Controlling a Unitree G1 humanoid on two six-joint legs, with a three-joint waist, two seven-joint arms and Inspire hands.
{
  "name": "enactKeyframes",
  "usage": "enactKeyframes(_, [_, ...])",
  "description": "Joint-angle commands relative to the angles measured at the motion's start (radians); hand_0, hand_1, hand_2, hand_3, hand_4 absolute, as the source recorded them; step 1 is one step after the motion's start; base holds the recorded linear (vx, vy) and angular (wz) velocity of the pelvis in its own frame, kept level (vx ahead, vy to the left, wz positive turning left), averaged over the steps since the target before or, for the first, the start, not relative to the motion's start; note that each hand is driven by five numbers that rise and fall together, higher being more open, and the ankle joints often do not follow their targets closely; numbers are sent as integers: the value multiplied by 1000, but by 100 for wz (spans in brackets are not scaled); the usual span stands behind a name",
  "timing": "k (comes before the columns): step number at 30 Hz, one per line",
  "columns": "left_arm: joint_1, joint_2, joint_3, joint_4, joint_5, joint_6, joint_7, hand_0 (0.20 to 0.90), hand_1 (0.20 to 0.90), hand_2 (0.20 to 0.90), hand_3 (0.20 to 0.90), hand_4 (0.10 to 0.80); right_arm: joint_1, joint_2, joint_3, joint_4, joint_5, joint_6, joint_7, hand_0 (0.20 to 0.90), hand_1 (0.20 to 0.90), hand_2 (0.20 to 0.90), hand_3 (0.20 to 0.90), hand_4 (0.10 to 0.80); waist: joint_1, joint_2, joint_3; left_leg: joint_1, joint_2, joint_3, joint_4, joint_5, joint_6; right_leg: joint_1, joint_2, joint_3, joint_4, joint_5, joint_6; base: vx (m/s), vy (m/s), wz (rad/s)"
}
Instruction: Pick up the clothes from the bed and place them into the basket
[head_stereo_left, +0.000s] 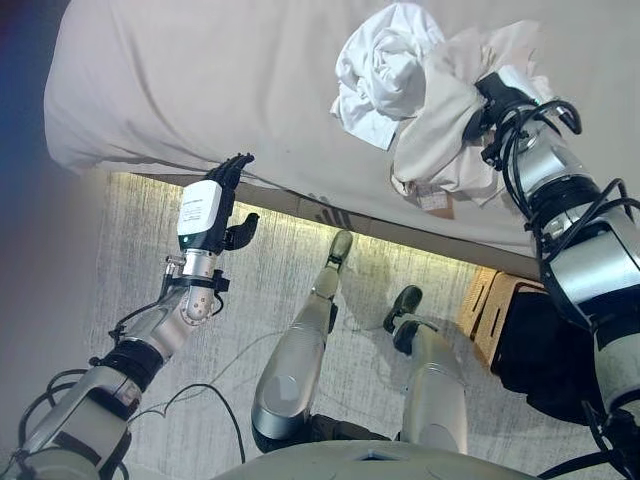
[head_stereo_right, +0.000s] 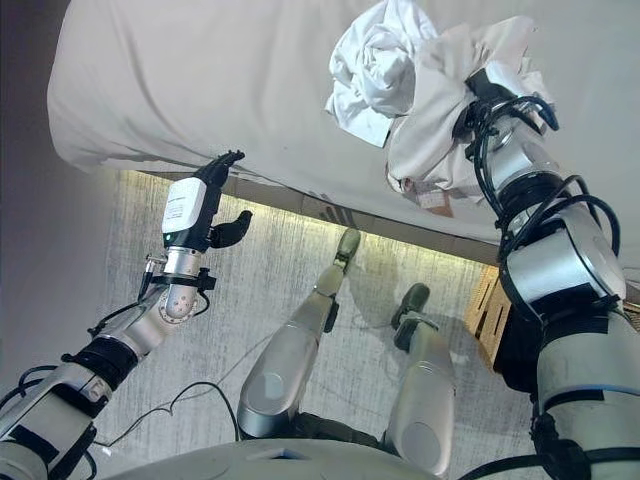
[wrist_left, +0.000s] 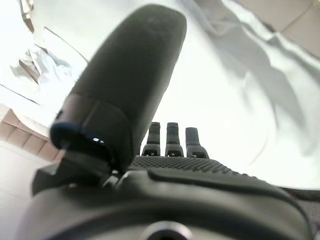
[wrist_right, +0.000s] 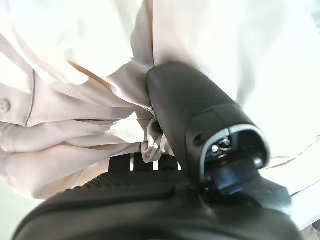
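Observation:
A cream shirt (head_stereo_left: 440, 125) hangs bunched over the bed's near edge, and my right hand (head_stereo_left: 492, 98) is shut on it; the right wrist view shows the cloth (wrist_right: 90, 130) pinched between thumb and fingers. A crumpled white garment (head_stereo_left: 385, 65) lies on the bed (head_stereo_left: 200, 70) just left of the shirt. My left hand (head_stereo_left: 222, 205) is raised off the bed's near left edge, fingers straight and holding nothing.
A wooden basket with dark clothes in it stands on the floor at the lower right, below the bed edge. A pale striped rug (head_stereo_left: 260, 290) covers the floor between bed and robot.

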Motion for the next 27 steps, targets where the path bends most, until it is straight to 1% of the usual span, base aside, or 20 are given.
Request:
enactKeyframes(1, [-75, 16, 30, 30, -2, -25, 21, 900, 900, 900, 900, 800, -42, -42, -6, -10, 49, -80, -38, 300, 300, 300, 200, 100, -28, -1, -18, 105, -16, 95, 55, -175, 82, 45, 21, 24, -134, 125, 2, 10, -29, -6])
enactKeyframes(6, [-83, 26, 48, 10, -8, -48, 10, 900, 900, 900, 900, 800, -8, -59, -53, -51, 110, -116, -55, 300, 300, 300, 200, 100, -50, -14, -18, 179, -11, 106, 30, -179, 79, 120, 24, 35, -175, 137, 6, 0, -22, -9])
enactKeyframes(8, [-77, 28, 56, -8, -21, -55, -5, 900, 900, 900, 900, 800, 26, -70, -86, -79, 141, -138, -64, 300, 300, 300, 200, 100, -60, -23, -31, 209, -10, 108, 19, -184, 78, 151, 25, 38, -197, 143, 8, 16, -31, -6])
enactKeyframes(9, [-68, 26, 61, -18, -36, -62, -21, 900, 900, 900, 900, 800, 52, -77, -107, -101, 162, -158, -71, 300, 300, 300, 200, 100, -67, -32, -43, 227, -9, 110, 11, -187, 77, 170, 24, 41, -211, 145, 11, 43, -36, -2])
enactKeyframes(12, [-29, 10, 75, -29, -52, -71, -56, 900, 900, 900, 900, 800, 113, -102, -149, -166, 177, -180, -61, 300, 300, 300, 200, 100, -81, -50, -81, 267, -5, 117, -14, -190, 73, 218, 30, 47, -258, 157, 15, 67, -33, -3])
enactKeyframes(14, [19, 1, 95, -31, -65, -85, -91, 900, 900, 900, 900, 800, 180, -136, -196, -230, 212, -213, -61, 300, 300, 300, 200, 100, -97, -68, -121, 313, 1, 130, -41, -194, 68, 268, 36, 54, -301, 168, 19, 105, -61, -5])
enactKeyframes(18, [68, -10, 124, -26, -64, -93, -117, 900, 900, 900, 900, 800, 263, -163, -264, -322, 260, -235, -58, 300, 300, 300, 200, 100, -116, -88, -161, 352, 7, 146, -62, -200, 66, 308, 42, 70, -343, 184, 24, 30, -59, -9])
enactKeyframes(20, [90, -20, 132, -4, -62, -96, -125, 900, 900, 900, 900, 800, 305, -174, -290, -363, 265, -246, -51, 300, 300, 300, 200, 100, -128, -99, -186, 372, 10, 155, -69, -205, 66, 325, 45, 81, -362, 193, 26, 31, -52, -8])
enactKeyframes(24, [134, -61, 155, 67, -112, -102, -162, 900, 900, 900, 900, 800, 390, -200, -360, -441, 286, -269, -40, 300, 300, 300, 200, 100, -160, -121, -246, 422, 19, 181, -95, -212, 62, 368, 51, 105, -410, 214, 34, 43, -48, -18])
enactKeyframes(27, [154, -85, 169, 109, -85, -113, -168, 900, 900, 900, 900, 800, 447, -217, -405, -497, 291, -270, -15, 300, 300, 300, 200, 100, -183, -133, -285, 446, 27, 202, -94, -225, 63, 385, 57, 124, -420, 216, 34, 63, -17, -25])
